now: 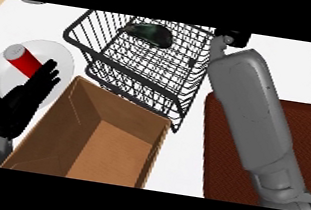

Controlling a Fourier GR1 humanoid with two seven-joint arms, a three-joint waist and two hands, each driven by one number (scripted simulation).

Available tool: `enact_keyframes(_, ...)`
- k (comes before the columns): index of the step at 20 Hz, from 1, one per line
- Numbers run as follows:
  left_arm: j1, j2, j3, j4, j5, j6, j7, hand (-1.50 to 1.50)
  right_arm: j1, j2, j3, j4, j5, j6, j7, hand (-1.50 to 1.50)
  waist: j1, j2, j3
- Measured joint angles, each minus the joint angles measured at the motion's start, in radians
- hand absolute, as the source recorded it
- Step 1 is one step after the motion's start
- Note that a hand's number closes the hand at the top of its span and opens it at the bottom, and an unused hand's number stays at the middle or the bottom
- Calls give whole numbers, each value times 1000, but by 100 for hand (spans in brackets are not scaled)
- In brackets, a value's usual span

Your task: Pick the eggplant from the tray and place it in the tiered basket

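Black wire forms the tiered basket [146, 62], and the dark eggplant [148, 32] lies in its upper tier. The right hand [232, 37] is mostly hidden beyond its grey forearm beside the basket; I cannot tell its fingers. The left hand [17, 101] rests open, fingers up, over a white plate [47, 53] bearing a red can [24, 63], beside a cardboard box [86, 137]. The brown tray [308, 150] lies at right

Bright, even light from above, white table [179, 166] nearly glowing, no clear shadow under the black wire tiered basket [150, 61], faint shine on the grey forearm [252, 106], cardboard box [94, 133] darker inside
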Motion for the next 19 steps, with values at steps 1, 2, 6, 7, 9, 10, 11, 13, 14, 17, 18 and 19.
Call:
enact_keyframes(1, 15, 1, 1, -10, 3, -4, 0, 0, 22, -20, -14, -29, -7, 0, -4, -150, -2, -1, 0)
enact_keyframes(2, 12, -1, 1, -7, 0, 1, 4, 0, 38, -33, -21, -67, -7, 1, 10, -150, -6, -2, 0)
enact_keyframes(6, 17, -1, 7, -10, 3, -3, 1, 0, 120, -116, -78, -186, -22, 18, 42, -150, -13, -3, 0)
enact_keyframes(7, 13, 5, 12, -11, 5, -5, 6, 0, 146, -140, -94, -213, -33, 31, 43, -150, -14, -3, 0)
enact_keyframes(9, 4, 11, 21, -6, 11, -10, 11, 0, 193, -186, -125, -281, -57, 61, 58, -150, -15, -3, 0)
enact_keyframes(10, 8, 11, 22, -6, 12, -12, 8, 0, 217, -215, -146, -318, -76, 82, 61, -150, -17, -3, 0)
enact_keyframes(11, 9, 16, 30, -5, 16, -15, 7, 0, 245, -247, -169, -357, -97, 109, 69, -150, -19, -4, 0)
enact_keyframes(13, 10, 15, 29, -2, 12, -15, 5, 0, 301, -300, -207, -432, -132, 154, 86, -150, -20, -4, 0)
enact_keyframes(14, 0, 14, 31, 8, 13, -15, 5, 0, 330, -318, -223, -475, -147, 171, 96, -150, -21, -3, 0)
enact_keyframes(17, 11, 6, 22, -9, 9, -14, 13, 0, 402, -379, -298, -533, -220, 234, 83, -150, -16, -2, 0)
enact_keyframes(18, 15, 4, 23, -3, 8, -17, 2, 0, 428, -399, -326, -545, -247, 258, 72, -150, -15, -2, 0)
enact_keyframes(19, 13, 1, 21, 0, 5, -16, -1, 0, 450, -418, -352, -557, -275, 282, 59, -150, -14, -1, 0)
